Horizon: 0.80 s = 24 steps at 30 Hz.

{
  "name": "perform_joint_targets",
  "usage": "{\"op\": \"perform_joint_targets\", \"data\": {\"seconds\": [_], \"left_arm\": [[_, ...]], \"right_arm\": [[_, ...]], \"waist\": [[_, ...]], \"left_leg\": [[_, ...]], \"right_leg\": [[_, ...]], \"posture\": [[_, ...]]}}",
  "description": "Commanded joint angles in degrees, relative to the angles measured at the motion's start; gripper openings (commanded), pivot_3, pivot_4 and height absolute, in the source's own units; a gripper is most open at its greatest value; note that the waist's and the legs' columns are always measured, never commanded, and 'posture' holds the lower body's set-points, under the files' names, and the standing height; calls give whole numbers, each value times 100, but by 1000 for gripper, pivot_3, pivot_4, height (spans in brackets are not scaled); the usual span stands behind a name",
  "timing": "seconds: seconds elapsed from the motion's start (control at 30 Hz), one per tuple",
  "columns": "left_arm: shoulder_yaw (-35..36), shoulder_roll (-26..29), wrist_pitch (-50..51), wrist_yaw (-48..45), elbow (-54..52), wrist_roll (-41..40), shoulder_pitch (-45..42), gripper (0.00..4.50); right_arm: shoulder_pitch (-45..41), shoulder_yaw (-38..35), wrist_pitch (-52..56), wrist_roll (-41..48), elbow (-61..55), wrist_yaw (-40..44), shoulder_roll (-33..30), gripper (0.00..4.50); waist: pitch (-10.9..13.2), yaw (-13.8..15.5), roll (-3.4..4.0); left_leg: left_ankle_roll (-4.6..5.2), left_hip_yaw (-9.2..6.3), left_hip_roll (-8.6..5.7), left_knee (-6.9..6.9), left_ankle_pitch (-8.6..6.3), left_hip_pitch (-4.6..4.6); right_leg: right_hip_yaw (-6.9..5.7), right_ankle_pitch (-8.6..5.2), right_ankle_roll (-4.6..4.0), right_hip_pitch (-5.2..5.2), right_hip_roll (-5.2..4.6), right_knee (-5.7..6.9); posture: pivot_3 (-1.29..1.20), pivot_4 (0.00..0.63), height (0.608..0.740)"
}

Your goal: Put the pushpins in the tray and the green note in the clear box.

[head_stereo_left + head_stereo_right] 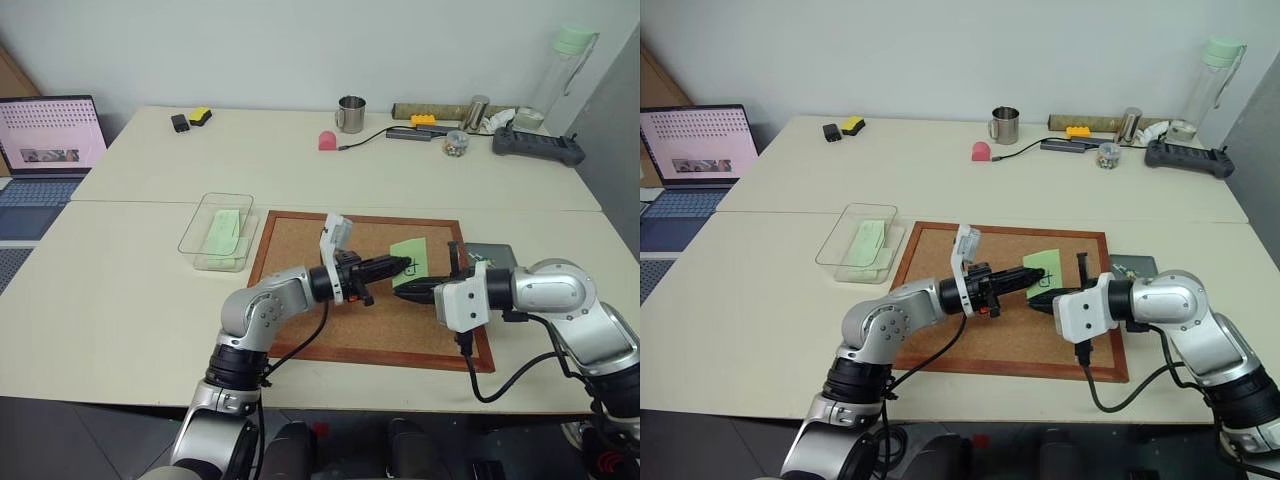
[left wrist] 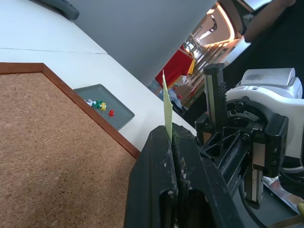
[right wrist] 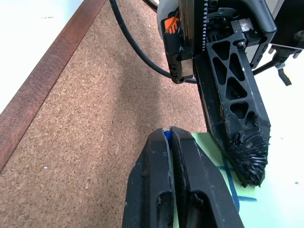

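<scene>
Green note's [image 1: 409,256] written character partly behind left tool [image 1: 398,265].

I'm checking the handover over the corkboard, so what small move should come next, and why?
Probably the right hand should let go: both hands pinch the green note above the corkboard, and the left hand sits nearer the clear box where it belongs.

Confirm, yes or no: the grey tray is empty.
No, the tray beside the corkboard already holds several coloured pushpins.
</scene>
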Motion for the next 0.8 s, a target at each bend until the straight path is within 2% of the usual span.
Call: {"op": "perform_joint_targets", "data": {"seconds": [0.03, 0.37, 0.63, 0.8], "left_arm": [[-11, -14, -169, -7, -17, 45, -22, 27], [-12, -317, -969, 522, 783, 715, -323, 27], [156, -225, -1127, 641, 742, 851, -266, 27], [293, -162, -985, 740, 297, 681, -151, 27]], "right_arm": [[-135, -120, -204, -32, -7, -121, 44, 0], [189, -659, -4, 187, -361, -591, 60, 0], [1077, -2152, 1406, 951, -683, -1082, -97, 0], [1450, -2746, 2593, 1398, -692, -1569, 138, 0]], "waist": [[0, 0, 0], [0, 11, 0], [1, 16, -1], [0, 9, -1]], "left_leg": [[0, 0, 0, 0, 0, 0], [0, 0, -2, 0, 0, -3], [1, 3, -1, 0, -1, -3], [3, 0, 2, -1, -2, -1]], "right_leg": [[0, 0, 0, 0, 0, 0], [1, 0, 0, 0, -1, -3], [3, 0, 0, -1, -1, -1], [2, 0, 0, -1, 0, 1]], "posture": [[0, 150, 740], [0, 150, 740], [0, 150, 740], [0, 150, 740]]}}
